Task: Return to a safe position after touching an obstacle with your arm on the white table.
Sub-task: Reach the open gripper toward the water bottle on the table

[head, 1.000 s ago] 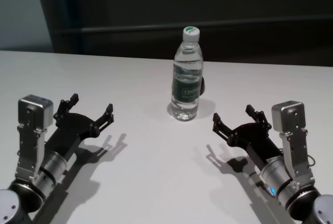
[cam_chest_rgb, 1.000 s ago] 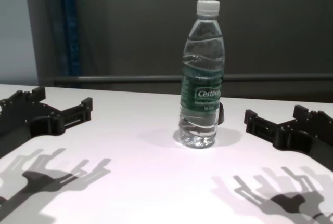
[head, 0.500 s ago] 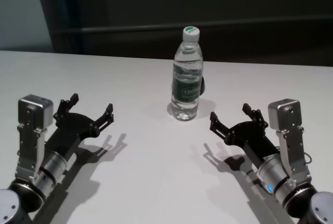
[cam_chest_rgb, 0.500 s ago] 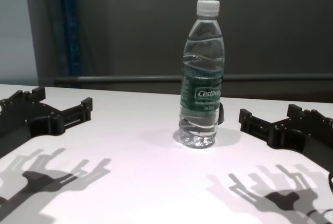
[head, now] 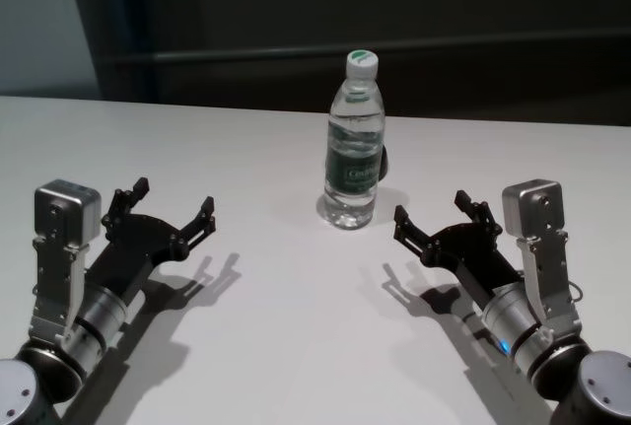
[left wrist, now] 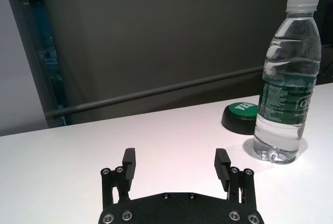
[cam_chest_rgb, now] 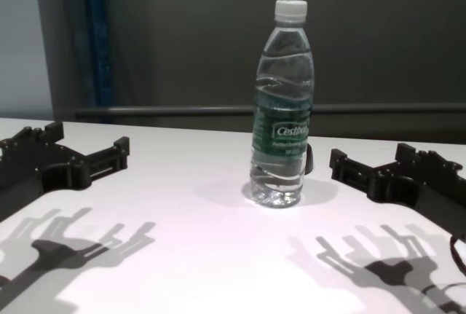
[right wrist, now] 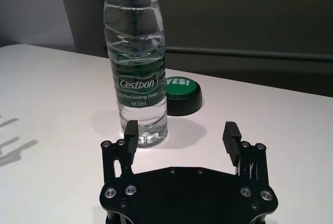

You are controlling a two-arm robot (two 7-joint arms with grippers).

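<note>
Just bottle (head: 355,139) mid-table (head: 296,346).

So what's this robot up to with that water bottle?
Nothing is being held. A water bottle stands upright on the white table, with a small green button just behind it. The right gripper, fingers open, has crept closer to the bottle over the last second but is not touching it. The left gripper, also open, stays parked off to the left.

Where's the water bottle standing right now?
The water bottle stands upright mid-table in the head view, just ahead-left of the open right gripper, with a green button behind it.
</note>
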